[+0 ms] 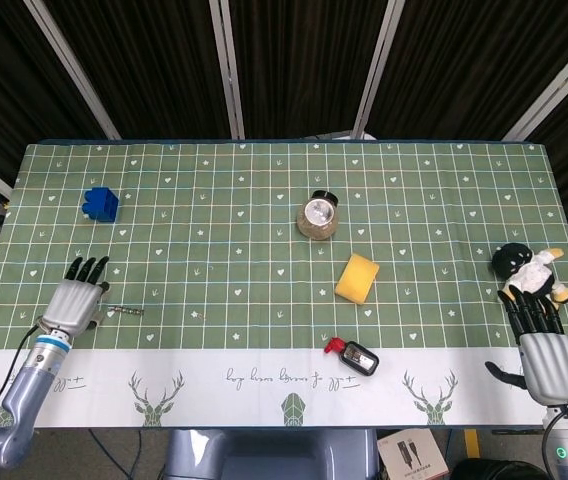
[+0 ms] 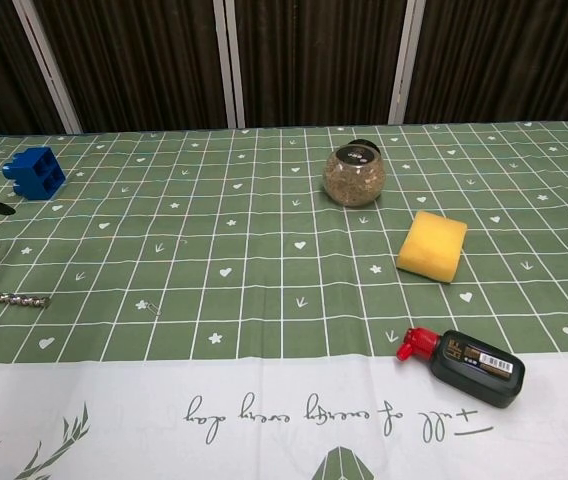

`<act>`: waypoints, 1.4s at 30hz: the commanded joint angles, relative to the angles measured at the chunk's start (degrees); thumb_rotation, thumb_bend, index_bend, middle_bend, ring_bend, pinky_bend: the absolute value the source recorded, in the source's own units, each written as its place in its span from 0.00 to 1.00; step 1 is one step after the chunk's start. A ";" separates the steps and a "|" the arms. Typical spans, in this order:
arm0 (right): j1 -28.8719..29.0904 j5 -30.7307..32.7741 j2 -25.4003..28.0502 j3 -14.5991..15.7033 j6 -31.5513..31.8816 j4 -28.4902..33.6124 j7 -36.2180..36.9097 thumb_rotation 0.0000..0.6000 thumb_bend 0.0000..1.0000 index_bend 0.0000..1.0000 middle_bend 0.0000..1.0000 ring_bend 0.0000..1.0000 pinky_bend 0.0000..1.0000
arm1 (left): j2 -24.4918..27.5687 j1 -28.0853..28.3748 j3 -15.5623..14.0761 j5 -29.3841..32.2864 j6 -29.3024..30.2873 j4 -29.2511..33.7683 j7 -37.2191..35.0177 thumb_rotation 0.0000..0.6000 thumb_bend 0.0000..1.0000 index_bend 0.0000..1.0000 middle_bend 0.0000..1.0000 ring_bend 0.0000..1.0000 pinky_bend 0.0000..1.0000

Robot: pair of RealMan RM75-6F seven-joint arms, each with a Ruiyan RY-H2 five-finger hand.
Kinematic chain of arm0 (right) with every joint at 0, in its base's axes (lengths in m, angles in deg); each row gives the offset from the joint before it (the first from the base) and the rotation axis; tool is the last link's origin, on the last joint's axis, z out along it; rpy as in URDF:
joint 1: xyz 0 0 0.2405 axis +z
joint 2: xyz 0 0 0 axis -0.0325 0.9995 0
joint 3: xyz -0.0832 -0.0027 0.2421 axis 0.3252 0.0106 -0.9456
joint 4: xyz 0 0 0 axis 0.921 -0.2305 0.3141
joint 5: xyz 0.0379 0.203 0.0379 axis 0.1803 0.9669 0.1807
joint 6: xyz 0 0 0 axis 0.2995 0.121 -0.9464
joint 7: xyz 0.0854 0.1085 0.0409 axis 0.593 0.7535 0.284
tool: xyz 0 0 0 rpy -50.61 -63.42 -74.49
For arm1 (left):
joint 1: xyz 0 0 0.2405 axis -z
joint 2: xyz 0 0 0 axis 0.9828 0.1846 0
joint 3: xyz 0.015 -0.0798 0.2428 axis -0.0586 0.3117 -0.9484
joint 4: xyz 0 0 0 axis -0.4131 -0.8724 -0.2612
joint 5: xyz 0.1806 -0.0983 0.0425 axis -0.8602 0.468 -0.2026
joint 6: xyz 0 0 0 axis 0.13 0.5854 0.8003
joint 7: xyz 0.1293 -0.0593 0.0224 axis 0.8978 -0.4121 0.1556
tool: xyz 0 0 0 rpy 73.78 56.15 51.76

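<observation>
Where the green checked tablecloth (image 1: 214, 250) spreads, the jar (image 1: 317, 217) of brown grains stands near the middle and serves as landmark. Sponge (image 1: 357, 277), yellow: just right of and nearer than the jar. Ink bottle (image 1: 354, 356), black with red cap: nearer still, lying on the white border. Blue block (image 1: 100, 203): far left of the jar, near the back. Penguin toy (image 1: 528, 272): far right of the jar, at the table edge.

Bead chain (image 1: 125, 310): a short, thin, silvery string of beads, lying straight and flat, far left of and nearer than the jar; nothing lies over it.

Left hand (image 1: 76, 303): fingers apart, holding nothing, just left of the chain; contact cannot be told. Right hand (image 1: 541, 346): fingers extended, empty, fingertips just short of the penguin.
</observation>
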 commanded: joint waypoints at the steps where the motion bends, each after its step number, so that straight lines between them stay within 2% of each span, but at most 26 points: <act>1: -0.02 0.05 0.01 -0.06 0.02 0.00 0.16 1.00 0.03 0.04 0.00 0.00 0.00 | -0.83 0.50 -0.04 0.68 -0.73 -0.87 0.54 1.00 0.28 0.46 0.00 0.00 0.00; 19: 0.03 0.42 -0.17 -0.41 -0.02 -0.20 0.65 1.00 0.03 0.04 0.00 0.00 0.00 | -4.08 1.50 -0.19 2.22 -1.63 -4.56 0.40 1.00 0.30 0.50 0.00 0.00 0.00; 23: 0.00 0.46 -0.17 -0.44 0.04 -0.21 0.62 1.00 0.04 0.04 0.00 0.00 0.00 | -4.36 1.59 -0.22 2.58 -1.86 -5.02 0.42 1.00 0.32 0.51 0.00 0.00 0.00; 42: -0.04 0.42 -0.06 -0.22 -0.27 0.14 1.03 1.00 0.04 0.04 0.00 0.00 0.00 | -5.31 2.17 -0.12 3.82 -2.62 -5.84 0.32 1.00 0.34 0.52 0.00 0.00 0.00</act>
